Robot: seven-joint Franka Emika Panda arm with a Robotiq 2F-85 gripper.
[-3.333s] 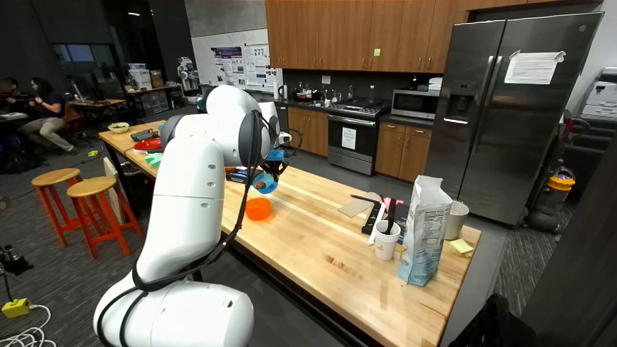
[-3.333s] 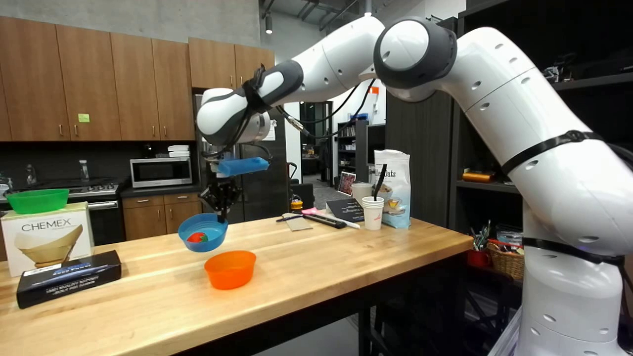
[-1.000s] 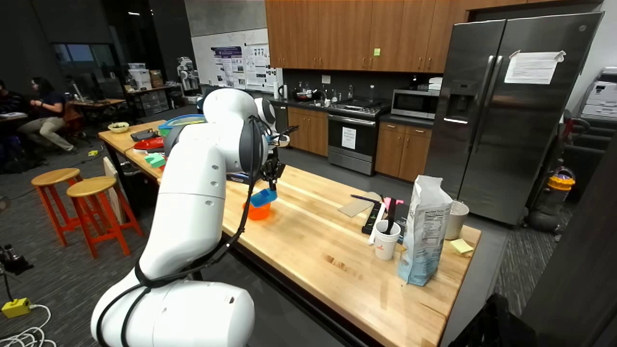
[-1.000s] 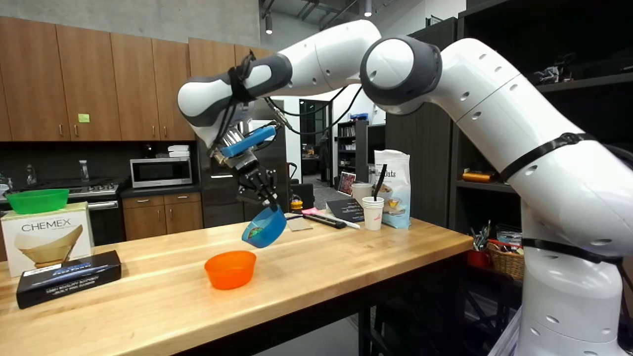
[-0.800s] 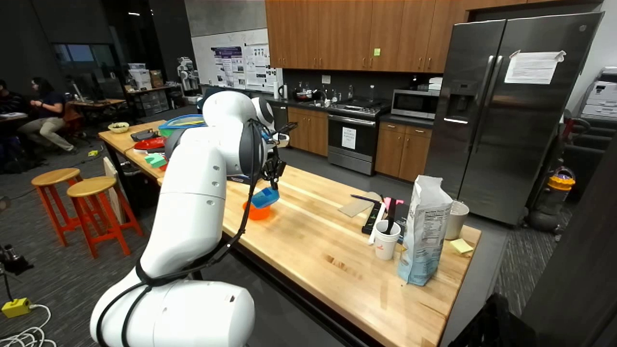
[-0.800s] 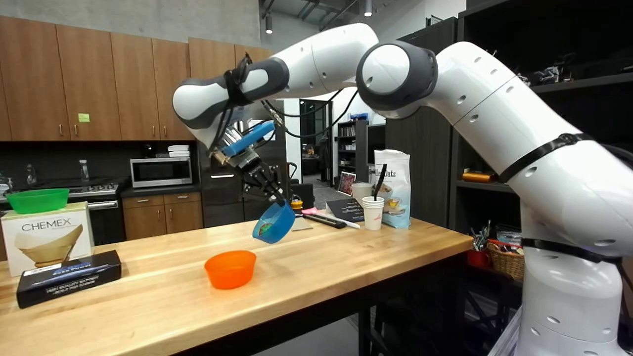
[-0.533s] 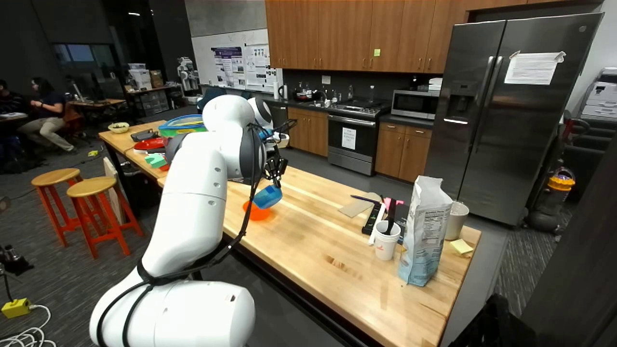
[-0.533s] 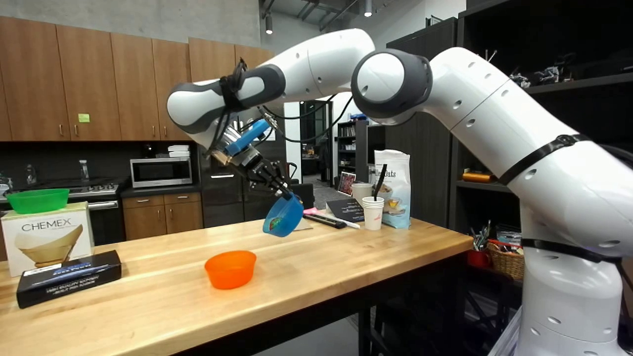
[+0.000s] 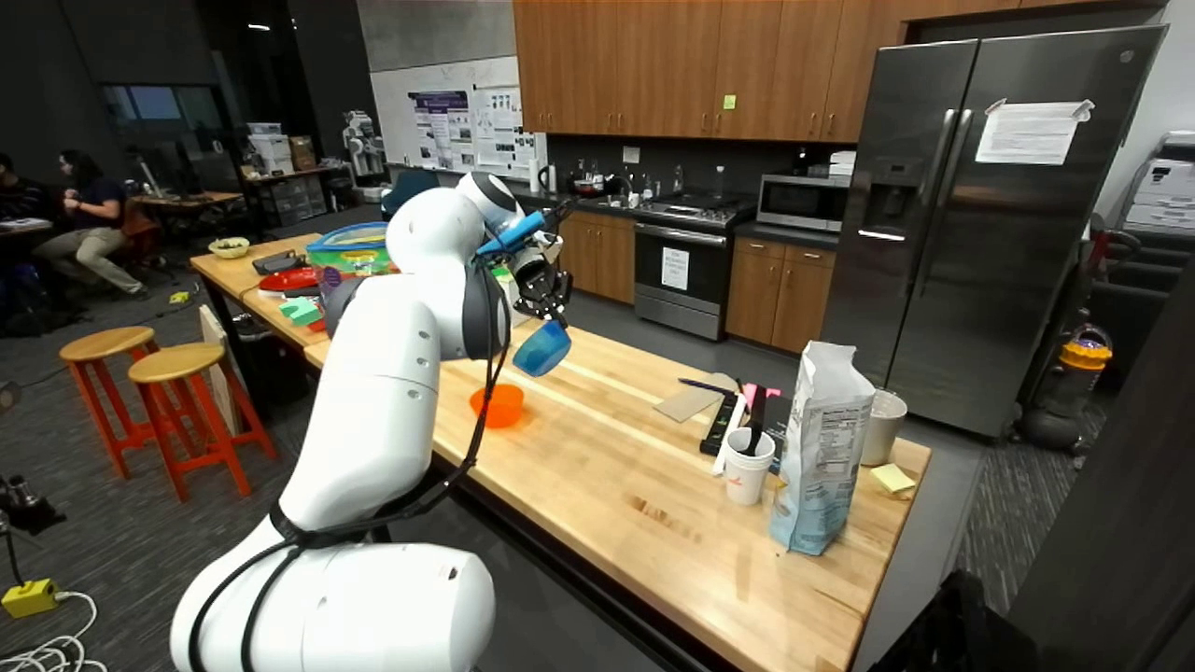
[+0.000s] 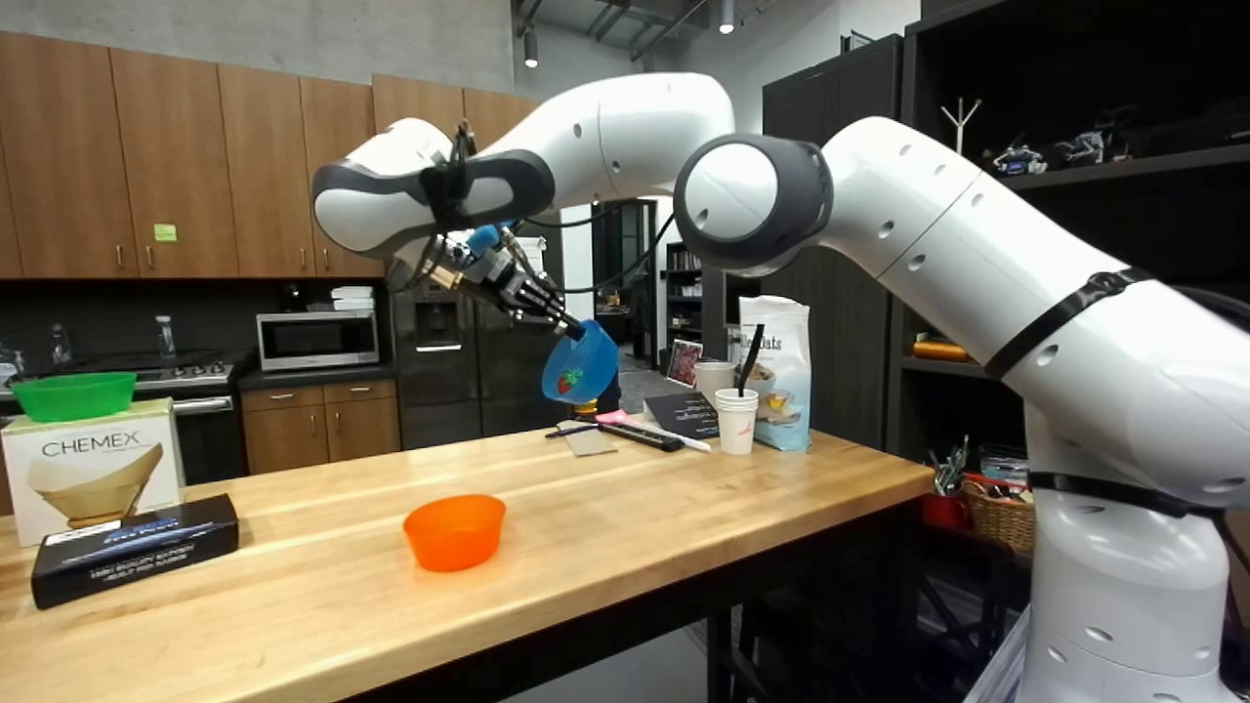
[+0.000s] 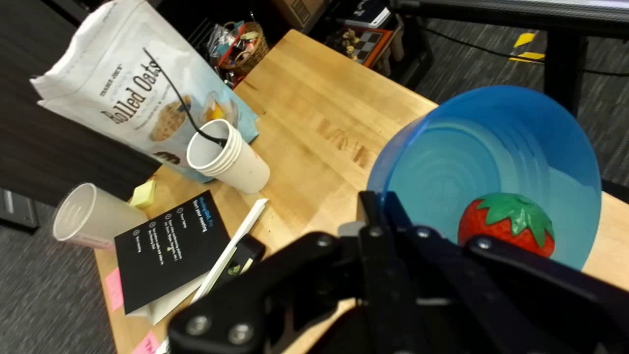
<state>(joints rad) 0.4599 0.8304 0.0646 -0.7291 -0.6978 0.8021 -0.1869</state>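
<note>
My black gripper (image 11: 381, 204) is shut on the rim of a translucent blue bowl (image 11: 516, 123), one finger on each side of its wall. A red toy strawberry (image 11: 506, 223) with green leaves lies inside against the lower wall. In both exterior views the blue bowl (image 9: 542, 349) (image 10: 598, 353) hangs tilted in the air above the table; the strawberry (image 10: 565, 380) shows through it in an exterior view. Lower down, an orange bowl (image 10: 455, 532) (image 9: 498, 407) stands upright on the wooden table, apart from the gripper.
An oats bag (image 10: 778, 376), stacked white cups (image 10: 735, 422) and a black card (image 11: 172, 250) occupy one table end. Toward the opposite end sit a black box (image 10: 137, 547) and a Chemex box (image 10: 93, 469) with a green bowl (image 10: 76, 395) on top.
The gripper has carried the blue bowl up and rightward in both exterior views, away from the orange bowl, and the bowl has tipped more steeply. The strawberry has stayed inside; the grip is unchanged.
</note>
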